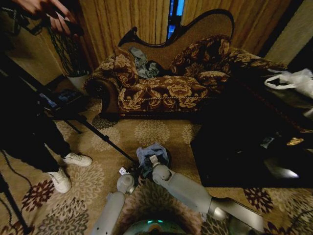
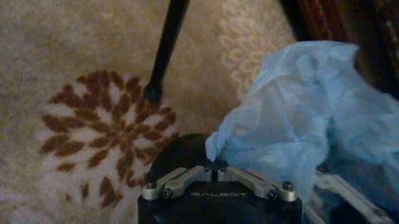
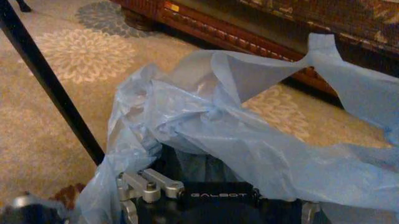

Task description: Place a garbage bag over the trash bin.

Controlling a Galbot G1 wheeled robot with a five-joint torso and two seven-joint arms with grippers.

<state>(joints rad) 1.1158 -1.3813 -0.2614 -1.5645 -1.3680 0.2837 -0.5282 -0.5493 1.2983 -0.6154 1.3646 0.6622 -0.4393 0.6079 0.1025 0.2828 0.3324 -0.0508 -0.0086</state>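
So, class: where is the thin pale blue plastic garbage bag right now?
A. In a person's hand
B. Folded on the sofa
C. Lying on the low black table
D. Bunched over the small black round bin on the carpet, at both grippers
D: the thin pale blue plastic garbage bag is bunched over the small black round bin on the patterned carpet, with the left gripper and right gripper at it.

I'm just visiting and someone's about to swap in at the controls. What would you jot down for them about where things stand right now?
Left gripper: shut, pinching the edge of the garbage bag at the rim of the trash bin.
Right gripper: at the bin, draped in bag film; open or shut cannot be told.
Bin: on the carpet before the sofa, a tripod leg running close by.
Done: bag brought to the bin and partly spread over it.
Left: the bag is bunched and loose, not yet pulled down around the rim.
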